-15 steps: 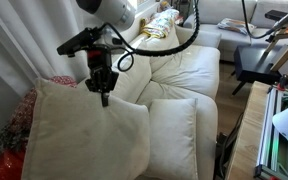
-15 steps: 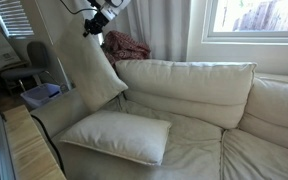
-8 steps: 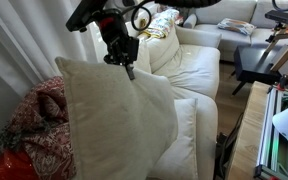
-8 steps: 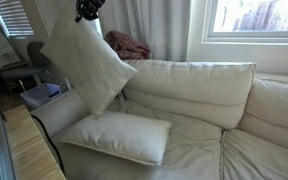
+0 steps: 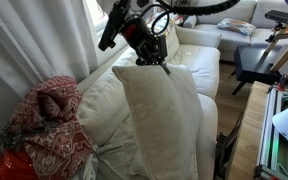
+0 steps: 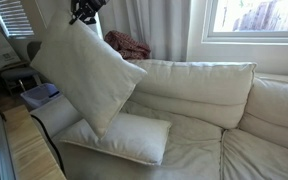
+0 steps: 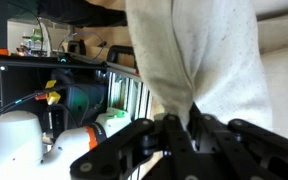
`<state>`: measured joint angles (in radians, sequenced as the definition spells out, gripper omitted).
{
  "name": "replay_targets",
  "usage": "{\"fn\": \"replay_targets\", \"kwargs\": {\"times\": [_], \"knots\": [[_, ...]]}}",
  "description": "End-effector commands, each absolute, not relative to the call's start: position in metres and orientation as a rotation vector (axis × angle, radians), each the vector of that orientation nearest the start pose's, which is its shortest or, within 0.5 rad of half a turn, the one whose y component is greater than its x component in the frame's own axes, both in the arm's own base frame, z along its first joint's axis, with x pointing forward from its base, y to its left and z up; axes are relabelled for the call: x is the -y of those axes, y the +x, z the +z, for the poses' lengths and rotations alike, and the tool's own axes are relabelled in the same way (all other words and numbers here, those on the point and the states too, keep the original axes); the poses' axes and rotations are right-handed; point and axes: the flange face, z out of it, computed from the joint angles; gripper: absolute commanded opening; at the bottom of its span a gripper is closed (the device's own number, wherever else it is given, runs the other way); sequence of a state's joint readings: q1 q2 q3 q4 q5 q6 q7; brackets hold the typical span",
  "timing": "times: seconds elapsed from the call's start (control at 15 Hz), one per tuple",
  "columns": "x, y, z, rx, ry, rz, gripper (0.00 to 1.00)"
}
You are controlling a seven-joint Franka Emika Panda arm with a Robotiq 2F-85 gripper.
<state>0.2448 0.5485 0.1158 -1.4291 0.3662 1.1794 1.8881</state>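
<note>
Biggest: cream sofa [image 6: 219,90], filling both exterior views, window behind it. Next: large cream cushion [image 6: 84,75], hanging in the air over the sofa's armrest end, tilted, suspended by its top edge; lower corner low over the seat, contact not clear. In an exterior view seen edge-on, cushion [image 5: 164,125] hanging in front of the backrest. Then smaller cream cushion [image 6: 119,135], lying flat on the seat just below the hanging one. Then red patterned cloth [image 5: 44,125], bunched on the armrest by the curtain, apart from both cushions. Smallest: hand [image 6: 82,13] up top, clamped tight on the large cushion's top edge; in wrist view fabric pinched between the fingers [image 7: 199,130], bulk of cushion dropping away.
</note>
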Motion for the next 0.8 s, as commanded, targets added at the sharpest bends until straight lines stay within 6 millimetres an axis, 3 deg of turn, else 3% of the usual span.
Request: {"fn": "replay_targets", "kwargs": {"times": [0.0,0.07,0.27,0.33,0.73], "knots": [[-0.246,0.557,0.352,1.679,1.765,-0.935,0.03],[-0.245,0.557,0.345,1.675,1.762,-0.927,0.13],[-0.246,0.558,0.338,1.679,1.759,-0.928,0.13],[-0.246,0.559,0.339,1.680,1.760,-0.928,0.03],[-0.253,0.546,0.331,1.479,1.711,-0.594,0.03]]}}
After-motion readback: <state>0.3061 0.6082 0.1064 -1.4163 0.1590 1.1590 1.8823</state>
